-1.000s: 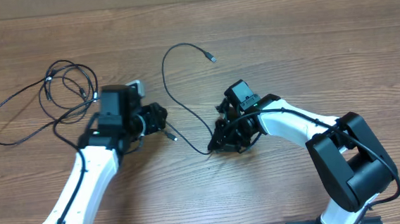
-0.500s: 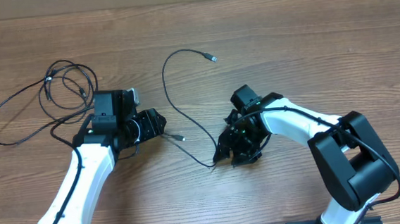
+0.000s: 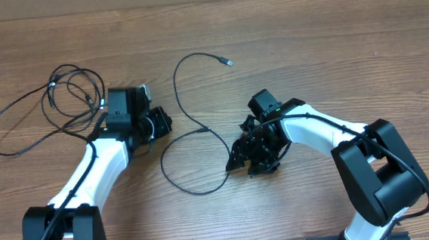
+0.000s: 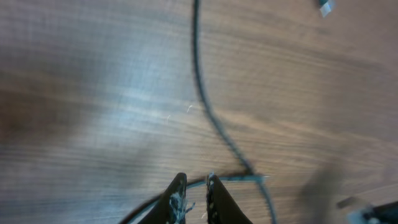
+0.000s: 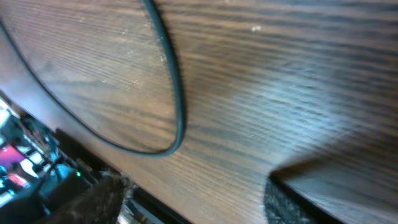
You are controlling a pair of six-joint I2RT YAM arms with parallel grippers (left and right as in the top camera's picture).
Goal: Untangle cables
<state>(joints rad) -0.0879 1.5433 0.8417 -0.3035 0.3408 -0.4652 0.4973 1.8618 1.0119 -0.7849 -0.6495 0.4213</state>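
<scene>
Low in the frame, the right claw (image 5: 199,202) stands wide apart and empty, and a bend of the loose cable (image 4: 201,87) lies on the worktop (image 3: 330,44) just beyond its fingers. To its left, the left claw (image 4: 196,193) is closed to a sliver. The same cord crosses below its tips and lies on the worktop there, close to one end. This cord lies mid-frame in a loop that crosses over itself, and its far plug (image 3: 227,61) lies above centre. The step in hand appears to be coiling this one cord into loops. Next, the left claw likely has to take up the cord again so the coiling goes on. Farther off, at upper left, the tangled bunch (image 3: 51,87) waits in overlapping loops.
</scene>
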